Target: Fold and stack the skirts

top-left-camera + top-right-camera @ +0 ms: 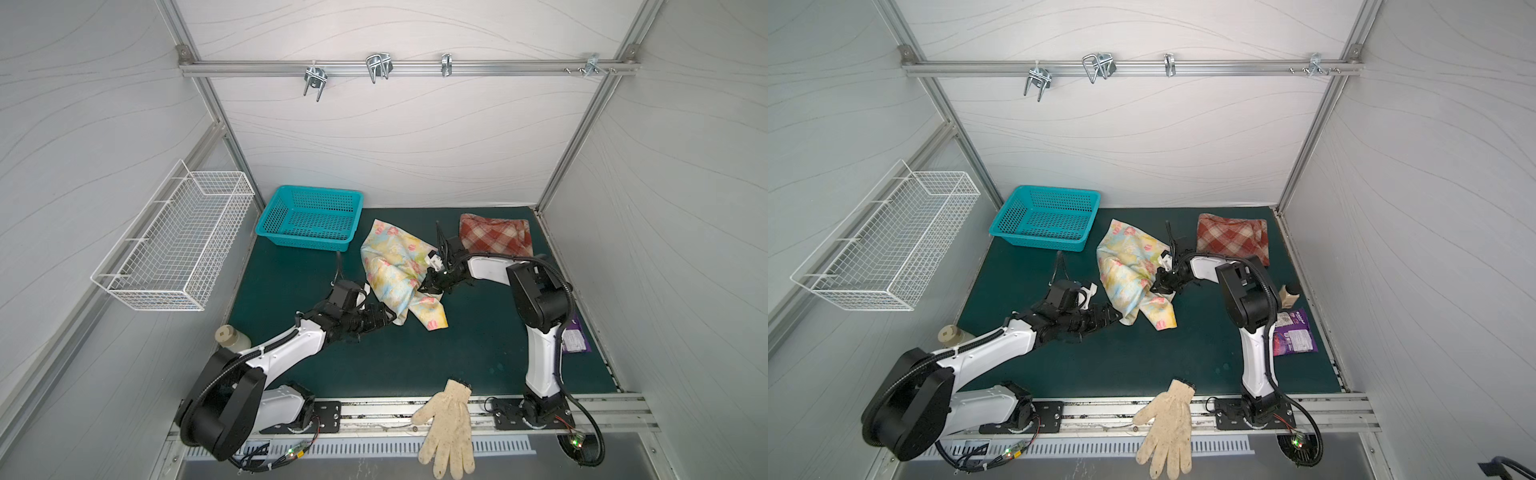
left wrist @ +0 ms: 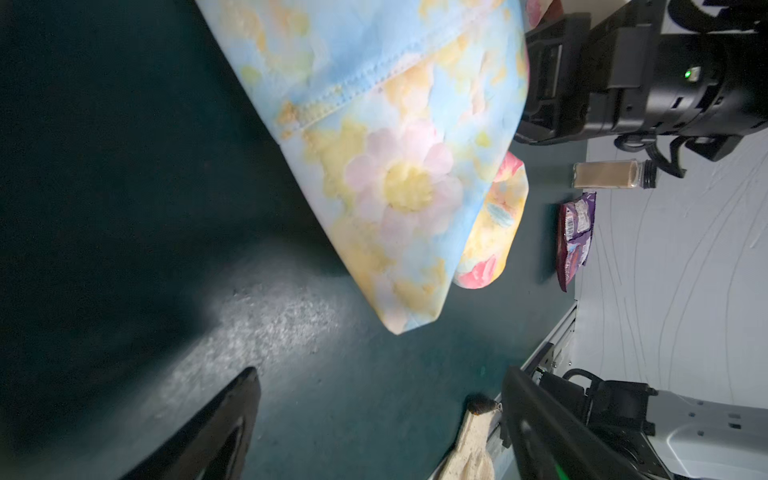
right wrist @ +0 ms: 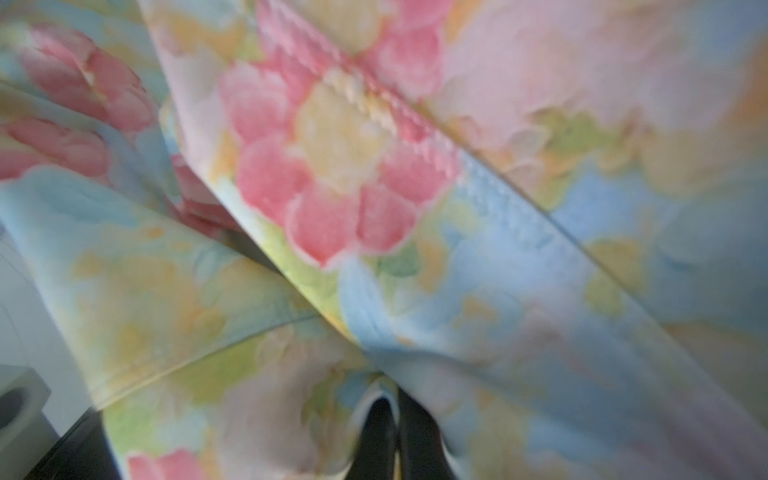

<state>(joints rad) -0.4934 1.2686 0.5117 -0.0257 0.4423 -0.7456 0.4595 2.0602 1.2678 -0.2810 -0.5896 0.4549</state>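
The floral skirt [image 1: 395, 270] is being held pinched by the right pincer [image 1: 432, 286] for folding; its nearest corner is seemingly being awaited by the wide-spread left pincer [image 1: 388, 318]

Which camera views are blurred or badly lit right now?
Right wrist view: the floral skirt fills the frame, soft and smeared. Left wrist view: skirt sharper, mat dark with one bright grainy patch. Both top views: evenly lit and sharp.
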